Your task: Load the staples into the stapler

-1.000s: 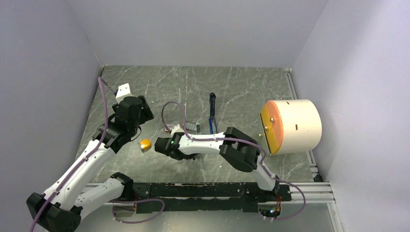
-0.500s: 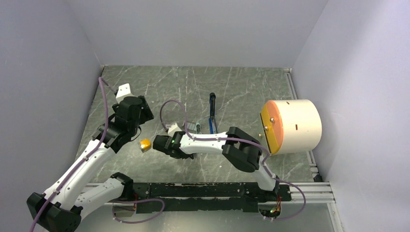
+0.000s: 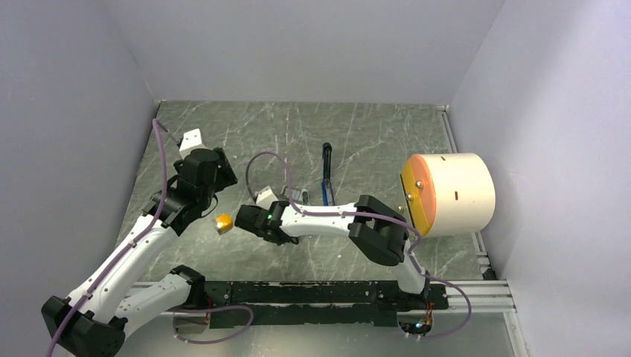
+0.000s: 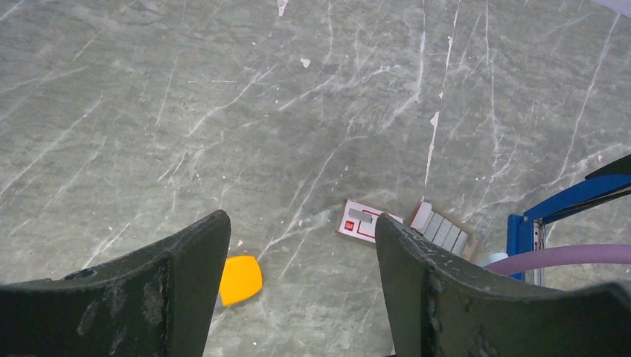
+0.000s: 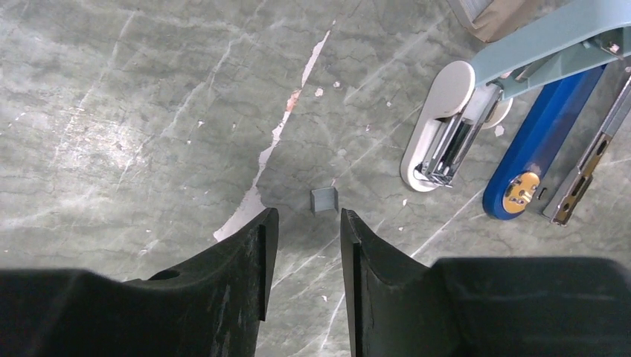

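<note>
**Both grippers empty, a staple strip just off the right fingertips**

The right gripper (image 5: pixel 306 217) reaches left across the near part of the grey marbled table (image 3: pixel 372 134). Its two dark fingers (image 5: pixel 238 268) stand only a narrow gap apart and hold nothing. A short silvery strip of staples (image 5: pixel 324 200) lies flat on the table just past the fingertips and in line with the gap. No contact with either finger shows. Whether the fingertips rest on the table I cannot tell.

Just left of that gripper, in the top view, sits a small orange block (image 4: pixel 240 280). The left gripper (image 4: pixel 300 227) hangs above the table beside it, its fingers (image 4: pixel 186 275) spread wide and holding nothing. In the left wrist view the block lies against the inner edge of one finger, below it on the table.

Further out, a small red-and-white box (image 4: pixel 362 222) lies flat with a grey tray (image 4: pixel 443 229) just beside it, pale strips lined up in the tray.

Beyond the loose strip lie two staplers (image 5: pixel 547 130), opened out. A small pale one with a white rounded end and a larger blue one with a bare metal rail (image 5: pixel 588 167) are splayed side by side. They are near the strip but clear of both grippers.

Well to the right stands a large cream cylinder (image 3: pixel 457 190) with an orange face.
</note>
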Controlling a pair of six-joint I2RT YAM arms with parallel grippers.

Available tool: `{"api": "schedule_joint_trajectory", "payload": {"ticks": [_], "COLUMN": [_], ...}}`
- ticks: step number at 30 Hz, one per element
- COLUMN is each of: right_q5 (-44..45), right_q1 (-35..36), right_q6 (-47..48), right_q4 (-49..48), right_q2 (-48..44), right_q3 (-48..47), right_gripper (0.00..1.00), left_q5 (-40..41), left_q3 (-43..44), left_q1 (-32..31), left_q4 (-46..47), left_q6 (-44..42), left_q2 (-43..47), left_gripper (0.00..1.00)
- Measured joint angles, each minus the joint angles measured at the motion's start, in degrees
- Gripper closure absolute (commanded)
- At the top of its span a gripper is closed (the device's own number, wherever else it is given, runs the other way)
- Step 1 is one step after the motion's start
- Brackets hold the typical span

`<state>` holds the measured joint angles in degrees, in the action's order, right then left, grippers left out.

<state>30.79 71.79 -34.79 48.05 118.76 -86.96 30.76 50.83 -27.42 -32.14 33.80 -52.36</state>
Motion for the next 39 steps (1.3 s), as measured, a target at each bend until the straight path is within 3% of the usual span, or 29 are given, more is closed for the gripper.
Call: {"api": "schedule_joint_trajectory", "payload": {"ticks": [12,21,28,35,39], "right_q5": [-1.99,-6.86,-11.67,-14.73,-15.65], "right_q1": [-2.16,-5.29,-7.19,-8.24,-8.79], "right_q6": [0.31,0.66,1.05,1.01,0.57], "right_q4": [-2.64,-7.15,-10.43,-12.04,-12.76], "right_q2": [-0.72,-3.37,-5.14,-5.90,-6.45], "right_q3": [2.01,6.10,8.70,9.90,10.71], "right_gripper": [0.53,0.65,0.68,0.77,0.78], "left_q5": [-0.17,-0.44,-0.81,-2.25,-4.81], "left_q3": [-0.02,-0.02,-0.09,-0.76,-1.66], "left_q1": [0.00,0.00,0.00,0.02,0.02], "left_q4": [0.02,0.13,0.15,0.42,0.98], "left_q6": [0.00,0.00,0.00,0.07,0.94], "left_q2": [0.00,0.00,-0.26,-0.26,-0.28], "left_gripper": [0.24,0.24,0.24,0.25,0.22]}}
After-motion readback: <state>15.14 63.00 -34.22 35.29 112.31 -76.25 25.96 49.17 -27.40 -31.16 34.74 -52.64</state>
